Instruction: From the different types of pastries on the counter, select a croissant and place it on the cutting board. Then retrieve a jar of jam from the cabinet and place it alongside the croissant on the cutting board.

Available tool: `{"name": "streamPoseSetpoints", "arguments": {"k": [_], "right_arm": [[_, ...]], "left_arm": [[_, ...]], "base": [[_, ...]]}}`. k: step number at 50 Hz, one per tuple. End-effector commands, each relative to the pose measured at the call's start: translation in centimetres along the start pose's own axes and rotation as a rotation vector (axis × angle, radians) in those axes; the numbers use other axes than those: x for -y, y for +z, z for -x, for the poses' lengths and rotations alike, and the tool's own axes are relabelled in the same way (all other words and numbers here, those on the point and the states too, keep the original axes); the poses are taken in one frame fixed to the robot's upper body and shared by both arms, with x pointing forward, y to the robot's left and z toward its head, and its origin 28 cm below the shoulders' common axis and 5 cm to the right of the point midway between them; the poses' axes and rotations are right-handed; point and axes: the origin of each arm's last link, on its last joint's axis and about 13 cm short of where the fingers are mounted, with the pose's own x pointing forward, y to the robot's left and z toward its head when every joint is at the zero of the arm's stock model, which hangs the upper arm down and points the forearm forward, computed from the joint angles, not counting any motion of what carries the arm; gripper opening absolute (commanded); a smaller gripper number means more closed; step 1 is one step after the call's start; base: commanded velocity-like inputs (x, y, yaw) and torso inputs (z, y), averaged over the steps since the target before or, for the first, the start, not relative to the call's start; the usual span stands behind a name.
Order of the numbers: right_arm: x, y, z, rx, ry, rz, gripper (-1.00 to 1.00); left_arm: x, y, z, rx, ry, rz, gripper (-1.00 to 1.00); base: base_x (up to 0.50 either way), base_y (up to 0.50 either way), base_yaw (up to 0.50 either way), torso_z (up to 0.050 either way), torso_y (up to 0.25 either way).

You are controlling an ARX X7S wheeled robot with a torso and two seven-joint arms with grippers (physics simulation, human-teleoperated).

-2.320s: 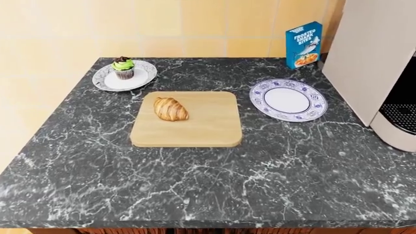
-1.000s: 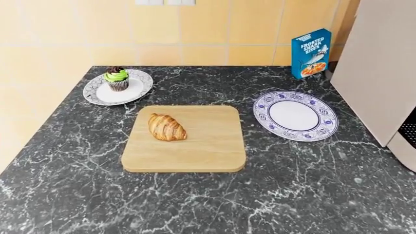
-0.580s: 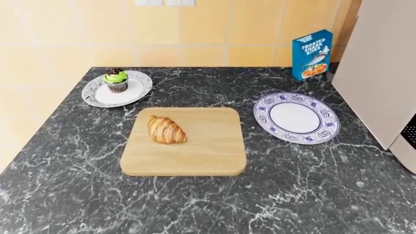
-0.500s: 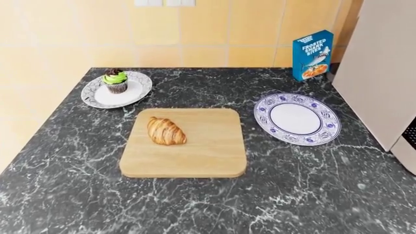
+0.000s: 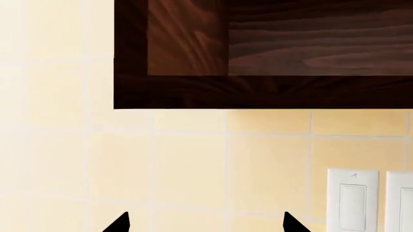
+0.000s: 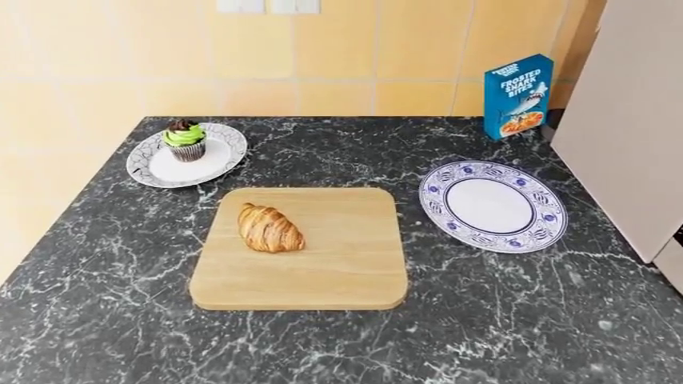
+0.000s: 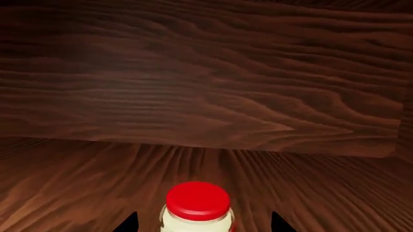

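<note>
Only the right wrist view shows the jar of jam [image 7: 197, 209], cream-bodied and red-lidded, upright between the right gripper [image 7: 202, 223]'s spread jaws inside the dark wooden cabinet [image 7: 206, 82]; the left gripper [image 5: 205, 223] is likewise spread, holding nothing.

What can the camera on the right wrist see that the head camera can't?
Only the right wrist view shows the jar of jam, red-lidded, standing on dark wood inside the cabinet, between the spread tips of the right gripper. Only the head view shows the counter with the croissant on the cutting board, the cupcake, the blue-patterned plate and the cereal box. They share nothing.
</note>
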Motion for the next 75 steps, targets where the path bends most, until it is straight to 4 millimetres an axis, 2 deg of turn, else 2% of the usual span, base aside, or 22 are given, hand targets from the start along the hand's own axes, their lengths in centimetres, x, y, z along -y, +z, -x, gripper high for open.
{"name": "streamPoseSetpoints", "arguments": {"k": [1,9,24,46,47,51,65,75], "right_arm": [[0.0,-0.2,-0.1,-0.014,-0.017,0.03,1.0],[-0.2,-0.3,-0.1,-0.023,0.019,-0.001,1.0],[0.2,-0.5,-0.1,-0.046,-0.019,-0.014,1.0],[0.5,-2.8,-1.1,-0.12,0.004,-0.07,1.0],[0.5,-3.1,-1.2,-0.124,0.007,-0.07,-1.0],[0.6,-3.5,-1.4,-0.135,0.014,-0.074,-1.0],[1.4,-2.6,-0.7,-0.138,0.018,-0.076,-1.0],[1.7,-0.5,0.0,-0.022,0.011,-0.021,-1.0]], "left_arm": [[0.0,0.3,0.0,0.003,-0.003,-0.002,1.0],[-0.1,0.1,0.0,-0.001,-0.001,-0.002,1.0],[0.1,-0.2,-0.1,-0.004,-0.004,-0.002,1.0],[-0.1,-0.4,-0.1,-0.008,-0.002,-0.007,1.0],[-0.1,-0.4,-0.1,-0.007,-0.003,-0.008,1.0],[-0.1,-0.3,-0.1,-0.006,-0.004,-0.009,1.0],[-0.1,-0.6,0.1,-0.007,-0.005,-0.01,1.0],[-0.1,-0.6,0.1,-0.003,-0.003,-0.002,1.0]], "base": [[0.08,0.0,0.0,0.0,0.0],[0.08,0.0,0.0,0.0,0.0],[0.08,0.0,0.0,0.0,0.0],[0.06,0.0,0.0,0.0,0.0],[0.0,0.0,0.0,0.0,0.0],[0.0,0.0,0.0,0.0,0.0],[0.0,0.0,0.0,0.0,0.0],[-0.02,0.0,0.0,0.0,0.0]]}}
